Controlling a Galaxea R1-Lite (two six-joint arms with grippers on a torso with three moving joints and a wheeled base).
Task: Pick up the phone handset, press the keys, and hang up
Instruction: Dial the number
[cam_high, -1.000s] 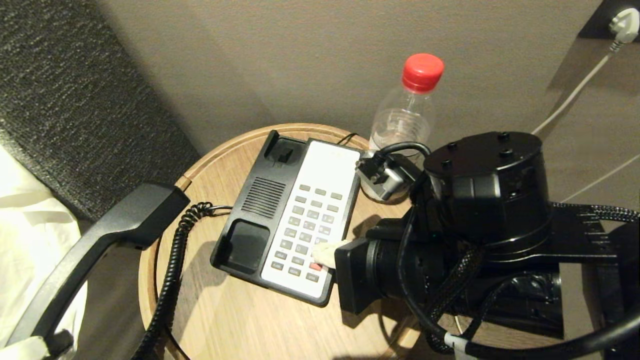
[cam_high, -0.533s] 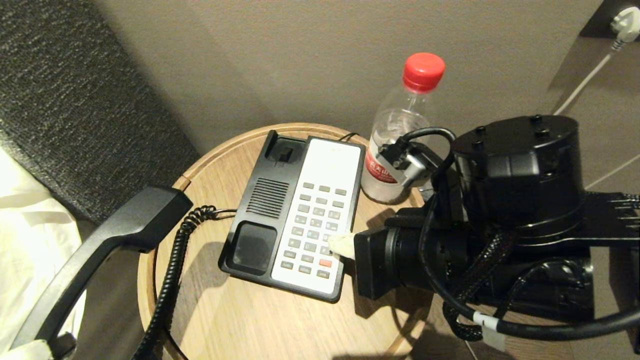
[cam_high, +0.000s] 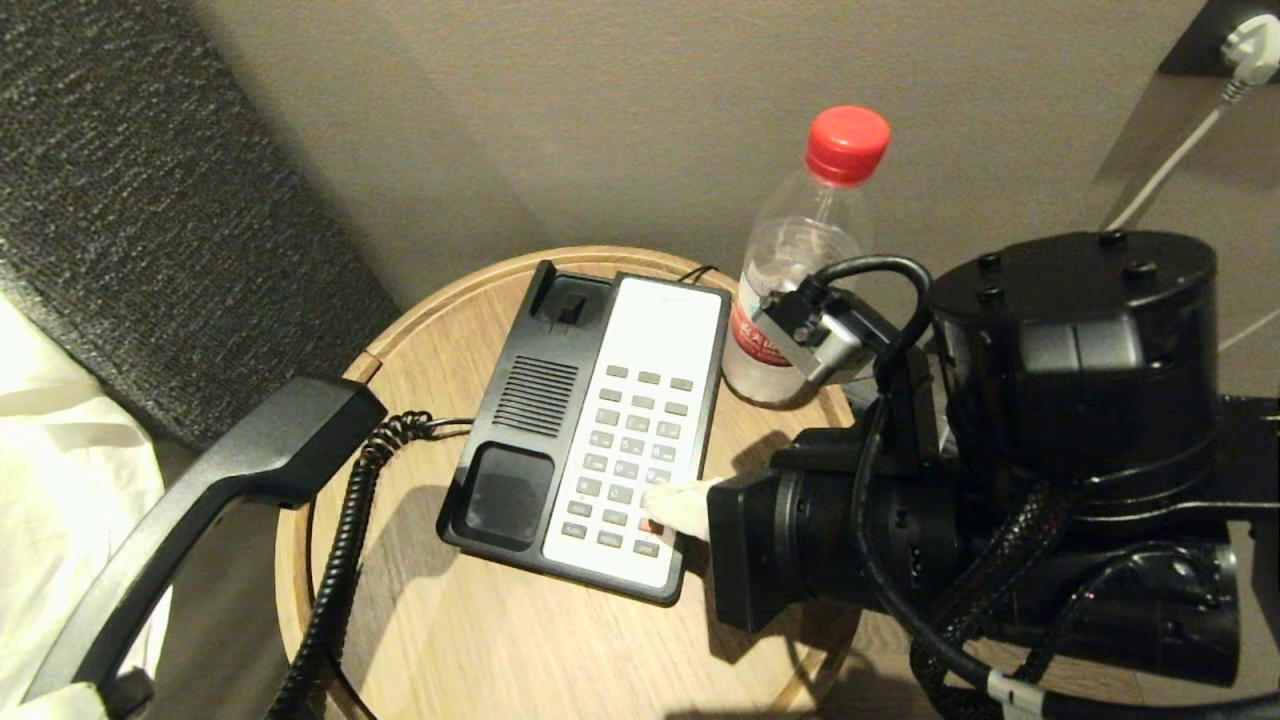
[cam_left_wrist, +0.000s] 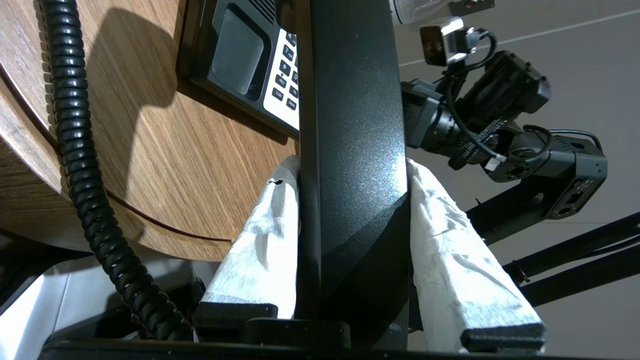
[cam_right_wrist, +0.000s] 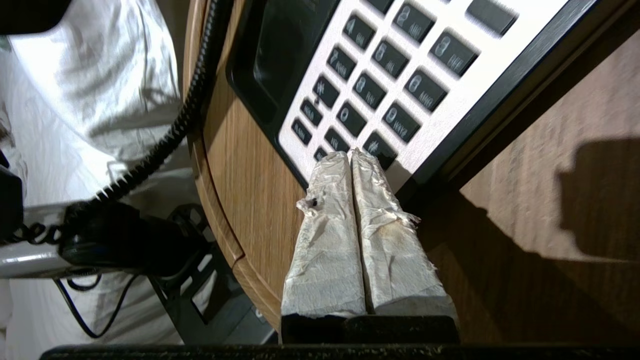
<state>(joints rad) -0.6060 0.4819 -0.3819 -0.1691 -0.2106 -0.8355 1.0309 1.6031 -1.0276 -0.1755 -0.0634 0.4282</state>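
The black phone handset (cam_high: 230, 470) hangs off the table's left edge, and its coiled cord (cam_high: 345, 540) runs to the phone base (cam_high: 520, 400). My left gripper (cam_high: 60, 695) is shut on the handset's lower end. In the left wrist view the white-wrapped fingers (cam_left_wrist: 260, 240) clamp both sides of the handset (cam_left_wrist: 350, 100), with the left gripper (cam_left_wrist: 352, 166) around it. My right gripper (cam_high: 665, 505) is shut with nothing in it. Its tips lie over the lowest keys (cam_high: 630, 450), partly covering the red one. In the right wrist view the right gripper (cam_right_wrist: 352, 155) meets the keys (cam_right_wrist: 380, 75) beside the hash key.
The base sits on a round wooden table (cam_high: 480, 640). A clear bottle with a red cap (cam_high: 800, 260) stands at the table's back right, close to my right wrist. A dark padded headboard (cam_high: 130, 200) and white bedding (cam_high: 50, 470) are on the left.
My right gripper drew back to the right, then its tips came forward over the red key. The base's near end slid slightly right. The left gripper and handset stayed put.
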